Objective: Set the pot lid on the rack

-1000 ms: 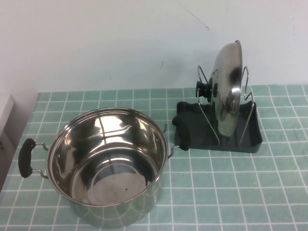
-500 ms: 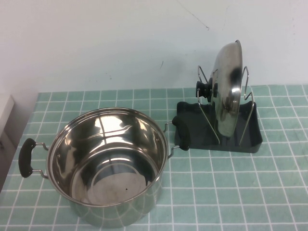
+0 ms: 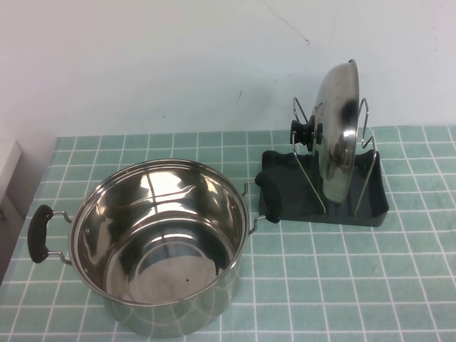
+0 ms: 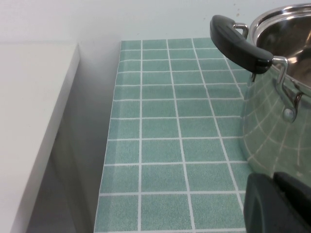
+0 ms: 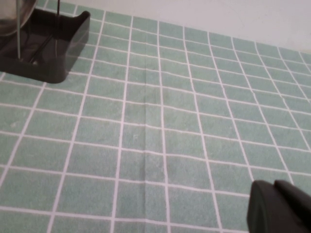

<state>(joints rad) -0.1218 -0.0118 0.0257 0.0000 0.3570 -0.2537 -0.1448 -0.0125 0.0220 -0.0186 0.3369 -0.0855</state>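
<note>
The shiny steel pot lid [image 3: 338, 135] stands on its edge in the dark grey rack [image 3: 370, 206], leaning between the two silver wire loops, with its black knob [image 3: 300, 133] facing the left. The rack's corner [image 5: 58, 46] and a bit of the lid [image 5: 12, 12] show in the right wrist view. Neither arm shows in the high view. My left gripper [image 4: 274, 204] is shut and empty, low over the table beside the pot's left handle. My right gripper [image 5: 277, 206] is shut and empty over bare tiles, well away from the rack.
A deep open steel pot [image 3: 160, 242] with two black handles stands at the front left; its right handle [image 3: 270, 197] nearly touches the rack. The pot's wall [image 4: 277, 131] is close to my left gripper. A white ledge [image 4: 29, 121] borders the table's left edge.
</note>
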